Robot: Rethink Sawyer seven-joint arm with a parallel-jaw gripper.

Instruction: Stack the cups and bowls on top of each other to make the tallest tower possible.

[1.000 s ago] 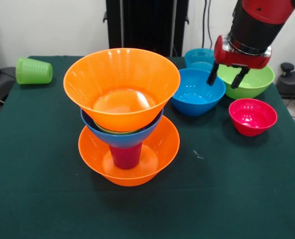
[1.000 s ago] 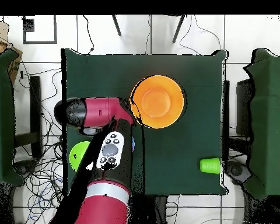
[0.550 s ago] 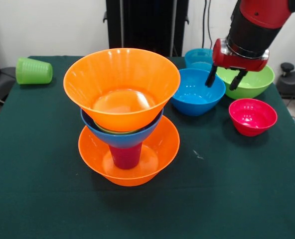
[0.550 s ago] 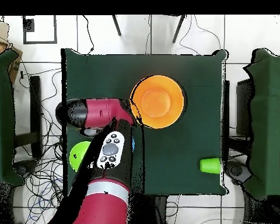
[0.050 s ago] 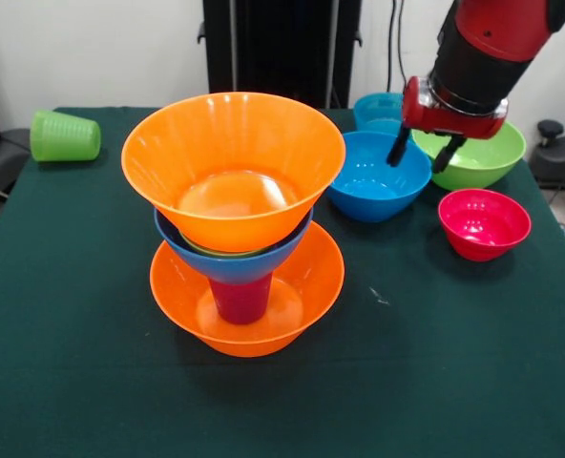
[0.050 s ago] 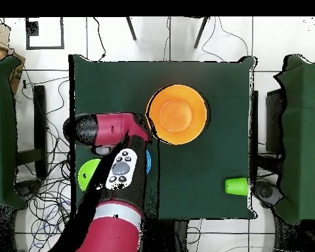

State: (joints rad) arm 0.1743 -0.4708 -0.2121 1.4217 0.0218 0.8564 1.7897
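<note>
Dark green cloth-covered table (image 5: pixel 454 382) fills frame centre. Black upright panel (image 5: pixel 282 48) at top centre, white wall behind. Overhead: cables (image 6: pixel 48 190) on tiled floor, lower left.

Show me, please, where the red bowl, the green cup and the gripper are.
red bowl (image 5: pixel 484 222), front view, inner floor.
green cup (image 5: pixel 65 135), front view, its side, lying down.
gripper (image 5: pixel 421 152), front view, midway between the open fingertips.

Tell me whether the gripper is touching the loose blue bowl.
Cannot tell. In the front view the open gripper hangs at the far right rim of the blue bowl, one fingertip overlapping it; the overhead view hides both under the arm.
</note>
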